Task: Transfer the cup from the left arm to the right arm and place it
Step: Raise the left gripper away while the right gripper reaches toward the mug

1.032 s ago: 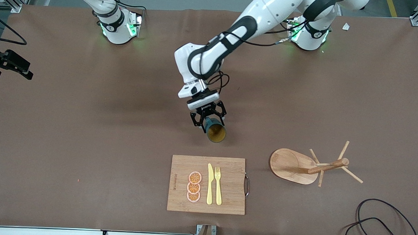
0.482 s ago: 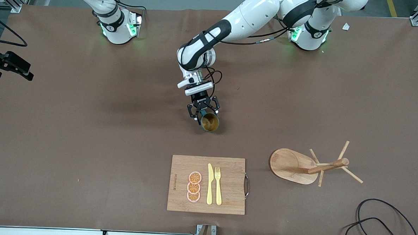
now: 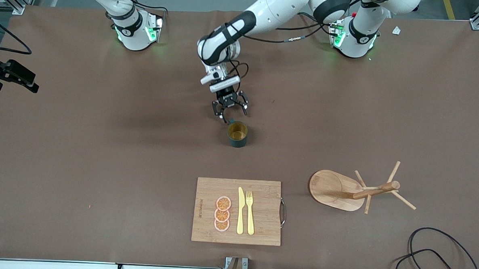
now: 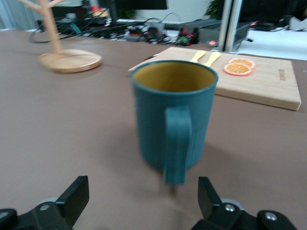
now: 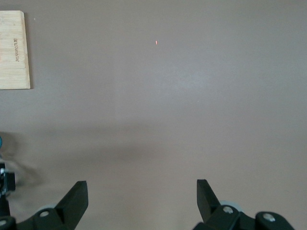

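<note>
A: What does the front view give?
B: The cup [image 3: 237,134] stands upright on the brown table [image 3: 101,144], released. The left gripper [image 3: 229,110] is just beside it at about eleven o'clock, fingers spread, holding nothing. The cutting board [image 3: 260,216] lies at six o'clock from the cup, the peg stand [image 3: 342,190] toward four.

A: And the left wrist view?
B: The cup's handle [image 4: 176,143] faces the left gripper [image 4: 141,199]; cluttered desks and cables show past the table.

A: The right wrist view?
B: The right gripper [image 5: 141,197] hangs with fingers wide apart over bare table. The right arm waits, and the front view cuts its hand off.
</note>
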Robot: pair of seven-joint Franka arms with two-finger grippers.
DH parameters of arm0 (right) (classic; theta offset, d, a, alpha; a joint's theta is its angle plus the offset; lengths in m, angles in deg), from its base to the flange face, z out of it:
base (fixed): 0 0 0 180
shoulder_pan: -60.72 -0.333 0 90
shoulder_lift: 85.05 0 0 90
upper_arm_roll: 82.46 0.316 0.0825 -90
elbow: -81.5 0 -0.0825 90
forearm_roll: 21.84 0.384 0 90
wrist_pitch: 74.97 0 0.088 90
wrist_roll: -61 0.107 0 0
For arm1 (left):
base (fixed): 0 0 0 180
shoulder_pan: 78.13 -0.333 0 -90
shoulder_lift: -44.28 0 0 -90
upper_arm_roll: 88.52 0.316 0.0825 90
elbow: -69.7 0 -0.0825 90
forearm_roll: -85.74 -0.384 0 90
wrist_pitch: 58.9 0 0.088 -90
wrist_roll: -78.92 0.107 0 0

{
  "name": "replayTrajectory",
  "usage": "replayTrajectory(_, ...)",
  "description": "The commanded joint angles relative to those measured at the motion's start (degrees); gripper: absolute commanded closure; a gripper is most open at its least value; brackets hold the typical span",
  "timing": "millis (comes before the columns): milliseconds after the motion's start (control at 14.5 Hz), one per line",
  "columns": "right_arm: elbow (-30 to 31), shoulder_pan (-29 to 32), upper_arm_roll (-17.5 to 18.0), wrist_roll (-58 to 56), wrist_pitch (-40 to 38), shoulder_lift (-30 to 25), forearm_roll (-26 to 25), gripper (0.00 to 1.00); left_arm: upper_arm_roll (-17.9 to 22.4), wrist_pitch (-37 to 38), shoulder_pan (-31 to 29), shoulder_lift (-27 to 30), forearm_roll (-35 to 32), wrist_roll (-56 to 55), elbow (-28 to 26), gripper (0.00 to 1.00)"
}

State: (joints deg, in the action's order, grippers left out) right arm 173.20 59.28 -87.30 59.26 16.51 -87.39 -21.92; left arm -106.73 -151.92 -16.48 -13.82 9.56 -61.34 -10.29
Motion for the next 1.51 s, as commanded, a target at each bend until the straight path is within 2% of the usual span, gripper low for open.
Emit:
replayTrajectory(0,0.33,1.26,0.89,-0.89,0.01,-0.2,-0.27,0.0,-1.12,2.84,2.6,6.4,9.69,0.34,0.54,0.0)
replayTrajectory(138,0.33,1.26,0.8,-0.89,-0.08,-0.2,-0.27,0.0,-2.97,2.93,1.9,10.79,17.86,0.69,1.24,0.0)
replayTrajectory(413,0.5,1.18,0.89,-1.15,-0.17,-0.12,-0.27,0.0,-2.71,2.84,-2.04,24.49,30.27,9.71,1.68,0.0)
replayTrajectory(550,0.5,0.65,0.97,-1.15,-2.35,-0.03,-0.27,0.0,-2.8,2.84,-6.43,30.56,36.85,16.73,3.0,0.0)
replayTrajectory(757,0.59,-0.93,1.32,-0.63,-3.6,0.41,-0.1,0.0,-2.62,2.58,-16.44,37.51,46.96,24.04,4.32,0.0)
replayTrajectory(894,0.76,-2.95,1.32,0.07,-1.76,1.02,0.69,0.0,-2.53,2.58,-22.68,39.72,52.94,33.77,6.25,0.0)
replayTrajectory(1032,0.77,-4.01,1.33,5.31,-0.7,3.13,6.11,0.0,-2.53,2.67,-29.8,42.18,57.26,42.4,6.52,0.0)
replayTrajectory(1170,0.5,-9.51,1.33,14.36,1.49,5.23,6.85,0.0,-2.62,2.67,-35.43,42.98,58.77,46.37,6.61,0.0)
replayTrajectory(1445,-1.94,-21.82,1.33,35.79,5.02,12.34,6.41,0.0,-2.53,2.84,-46.94,44.82,63.41,67.0,6.52,0.0)
